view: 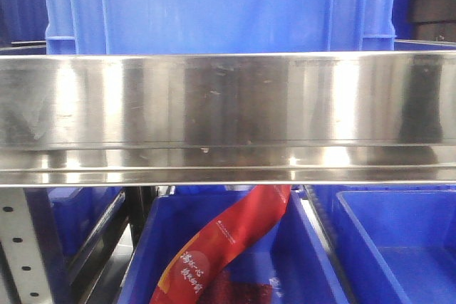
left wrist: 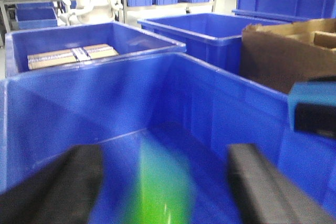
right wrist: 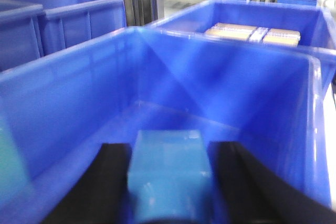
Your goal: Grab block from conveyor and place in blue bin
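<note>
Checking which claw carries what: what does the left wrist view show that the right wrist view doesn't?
Only the left wrist view: a blurred green block between the left claw fingers, and a cardboard box. Both: a light blue block between the right claw fingers, a blue bin below, and another bin holding a flat taped package.

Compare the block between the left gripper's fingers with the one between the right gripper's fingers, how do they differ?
The block at the left gripper is a green block; the one at the right gripper is a light blue block. The green block is a motion-blurred streak with gaps to both fingers; the blue block looks sharper and fills the space between its fingers. Both are above the inside of a blue bin.
</note>
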### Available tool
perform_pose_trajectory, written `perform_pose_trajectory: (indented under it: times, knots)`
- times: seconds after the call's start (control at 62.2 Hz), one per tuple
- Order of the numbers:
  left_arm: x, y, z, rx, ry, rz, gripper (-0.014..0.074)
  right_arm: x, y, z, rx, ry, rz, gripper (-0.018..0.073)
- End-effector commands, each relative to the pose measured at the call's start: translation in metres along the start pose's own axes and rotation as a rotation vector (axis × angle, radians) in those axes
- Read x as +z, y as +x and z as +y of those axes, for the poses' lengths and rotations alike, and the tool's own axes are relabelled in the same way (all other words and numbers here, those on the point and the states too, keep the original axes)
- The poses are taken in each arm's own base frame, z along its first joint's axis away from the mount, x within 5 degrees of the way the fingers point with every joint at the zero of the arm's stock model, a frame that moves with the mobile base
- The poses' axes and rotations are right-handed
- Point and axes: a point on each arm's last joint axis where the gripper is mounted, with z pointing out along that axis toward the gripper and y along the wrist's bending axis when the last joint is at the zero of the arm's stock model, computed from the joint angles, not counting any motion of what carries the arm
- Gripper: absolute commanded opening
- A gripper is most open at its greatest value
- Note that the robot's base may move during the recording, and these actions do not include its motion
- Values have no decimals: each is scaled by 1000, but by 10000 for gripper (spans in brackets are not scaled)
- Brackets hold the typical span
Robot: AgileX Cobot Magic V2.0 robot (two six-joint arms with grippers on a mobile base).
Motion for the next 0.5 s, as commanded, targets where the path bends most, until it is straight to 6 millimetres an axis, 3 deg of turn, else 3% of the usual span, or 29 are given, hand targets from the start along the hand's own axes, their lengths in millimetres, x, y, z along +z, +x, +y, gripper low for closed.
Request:
perform_pose_trajectory:
  times: [0.0,0.08,0.161,0.225,0.386,0.482]
  knots:
    - [-1,-6,-2,-7,7,-33,449,0,-5,1,-9,-2,-24,417]
    - [-1,-5,-2,-7,7,-29,428,0,-5,1,-9,-2,-25,431]
    - [-1,-5,-2,-7,7,-24,385,-3,-7,1,-9,-2,-32,374]
    - [-1,-5,-2,-7,7,-22,317,-6,-9,1,-9,-2,-35,265]
    - [-5,-8,-2,-5,7,-39,27,-13,-16,-2,-7,6,-78,-165]
    - [-12,-14,2,0,-8,-60,-109,-20,-22,-10,25,28,-103,-160]
